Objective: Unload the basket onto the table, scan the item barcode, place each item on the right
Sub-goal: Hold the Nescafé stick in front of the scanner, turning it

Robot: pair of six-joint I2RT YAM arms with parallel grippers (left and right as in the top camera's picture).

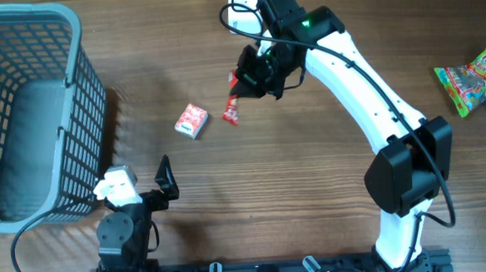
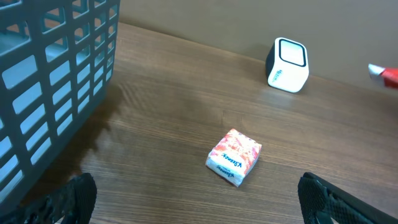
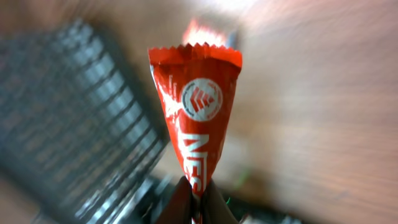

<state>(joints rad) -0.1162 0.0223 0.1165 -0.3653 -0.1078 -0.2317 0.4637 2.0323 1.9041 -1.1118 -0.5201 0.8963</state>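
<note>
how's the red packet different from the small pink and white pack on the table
The red packet is pinched in the right gripper; the pink and white pack lies loose on the table. The red packet is a long flat wrapper with a crimped end; the pink and white pack is a squat block. Both are small and wrapped.

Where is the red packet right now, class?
In the overhead view, the red packet is pinched in the right gripper over the middle of the table, just right of the small pink box.
</note>
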